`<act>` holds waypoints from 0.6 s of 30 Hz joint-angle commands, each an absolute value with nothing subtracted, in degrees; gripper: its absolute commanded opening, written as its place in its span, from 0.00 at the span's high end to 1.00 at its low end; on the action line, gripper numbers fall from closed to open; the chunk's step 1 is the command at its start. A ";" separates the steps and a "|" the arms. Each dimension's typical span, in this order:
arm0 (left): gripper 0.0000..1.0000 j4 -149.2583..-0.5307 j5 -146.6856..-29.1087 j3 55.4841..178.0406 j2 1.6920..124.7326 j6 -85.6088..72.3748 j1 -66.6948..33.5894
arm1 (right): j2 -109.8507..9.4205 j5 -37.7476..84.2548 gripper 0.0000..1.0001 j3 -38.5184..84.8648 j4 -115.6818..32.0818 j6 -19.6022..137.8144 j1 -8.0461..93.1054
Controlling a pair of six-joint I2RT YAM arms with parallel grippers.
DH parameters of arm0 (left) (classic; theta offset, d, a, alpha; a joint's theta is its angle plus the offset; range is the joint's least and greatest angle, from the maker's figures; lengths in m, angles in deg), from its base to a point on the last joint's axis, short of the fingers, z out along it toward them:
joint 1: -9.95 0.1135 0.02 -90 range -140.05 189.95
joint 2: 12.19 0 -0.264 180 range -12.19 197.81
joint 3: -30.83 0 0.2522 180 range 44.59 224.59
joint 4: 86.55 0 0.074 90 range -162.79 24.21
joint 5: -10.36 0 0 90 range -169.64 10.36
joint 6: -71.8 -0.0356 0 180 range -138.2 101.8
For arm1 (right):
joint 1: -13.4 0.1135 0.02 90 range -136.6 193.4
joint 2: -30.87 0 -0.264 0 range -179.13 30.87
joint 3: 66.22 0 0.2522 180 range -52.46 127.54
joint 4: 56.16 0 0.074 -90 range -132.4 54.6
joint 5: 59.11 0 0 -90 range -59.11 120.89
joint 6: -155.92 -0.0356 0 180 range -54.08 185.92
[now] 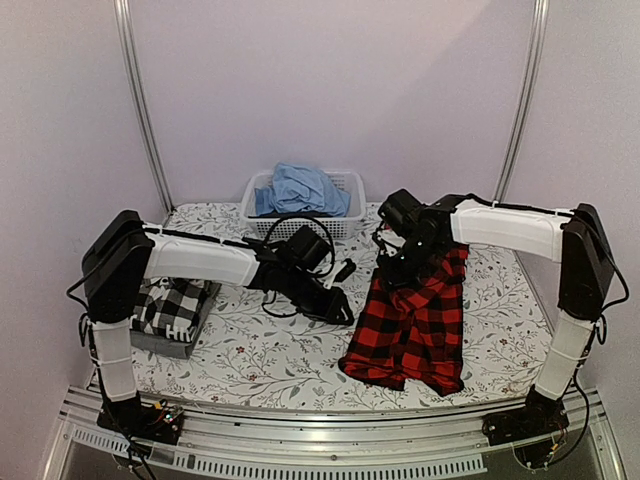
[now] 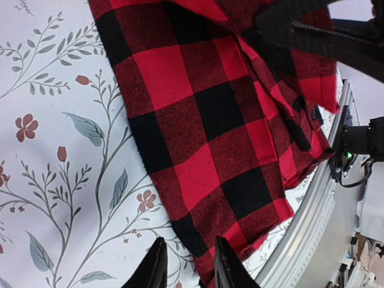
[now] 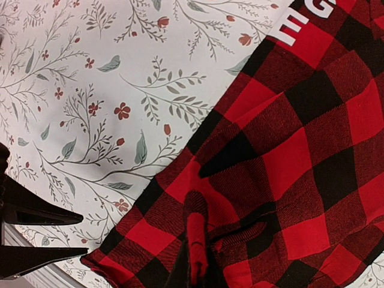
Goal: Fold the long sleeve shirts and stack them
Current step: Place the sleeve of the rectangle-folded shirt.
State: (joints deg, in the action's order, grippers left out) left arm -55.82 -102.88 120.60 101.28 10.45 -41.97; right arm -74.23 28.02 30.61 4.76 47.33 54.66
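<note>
The red-and-black check shirt hangs in a bunch from my right gripper, its lower part resting on the table at the right. In the right wrist view a raised fold of that shirt is pinched in the shut right gripper. My left gripper hovers low just left of the shirt's hem. Its fingers stand apart over the shirt edge with nothing between them. A folded black-and-white check shirt lies on a dark grey one at the left.
A white basket holding blue cloth stands at the back centre. The flowered table cover ends at a metal rail along the near edge. Cables loop above the left wrist. White letters show on the red cloth.
</note>
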 commanded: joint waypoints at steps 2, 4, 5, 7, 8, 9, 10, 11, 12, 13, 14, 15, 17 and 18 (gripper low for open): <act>0.73 -56.33 -102.61 119.62 99.34 10.12 -41.08 | -74.63 25.53 0.98 27.91 3.19 46.44 55.87; 0.73 -56.59 -102.62 119.20 99.18 10.23 -40.96 | -74.31 25.09 0.98 26.40 2.70 45.90 56.23; 0.73 -56.69 -102.60 119.01 99.09 10.26 -40.90 | -73.90 24.91 0.98 25.59 2.29 45.44 56.48; 0.73 -56.93 -102.60 118.59 99.08 10.41 -40.82 | -73.22 24.70 0.97 23.61 1.49 44.70 56.76; 0.73 -57.12 -102.59 118.46 99.12 10.53 -40.71 | -73.00 24.74 0.97 23.09 1.28 44.14 56.86; 0.73 -57.26 -102.59 118.35 99.13 10.61 -40.71 | -72.74 24.86 0.97 22.82 1.31 43.91 57.02; 0.73 -57.39 -102.70 118.34 99.08 10.71 -40.69 | -72.69 25.14 0.97 22.80 1.52 43.66 57.34; 0.73 -57.40 -102.73 118.41 99.15 10.78 -40.68 | -72.61 25.64 0.97 22.84 1.83 43.55 57.65; 0.73 -57.35 -102.71 118.42 99.16 10.76 -40.70 | -72.54 25.92 0.94 22.86 2.04 43.28 57.96; 0.73 -57.47 -102.67 118.52 99.19 10.87 -40.72 | -72.51 25.97 0.89 22.86 2.07 43.21 58.15; 0.73 -57.49 -102.62 118.54 99.17 10.88 -40.70 | -72.43 25.83 0.84 22.80 1.97 43.10 58.39; 0.73 -57.43 -102.60 118.60 99.28 10.87 -40.68 | -72.12 25.72 0.81 22.70 1.56 42.87 58.71; 0.73 -57.48 -102.49 118.55 99.43 11.03 -40.70 | -71.45 25.28 0.73 22.19 0.78 42.74 58.96; 0.73 -57.57 -102.49 118.48 99.43 11.10 -40.60 | -70.62 25.27 0.66 21.90 0.31 42.59 58.99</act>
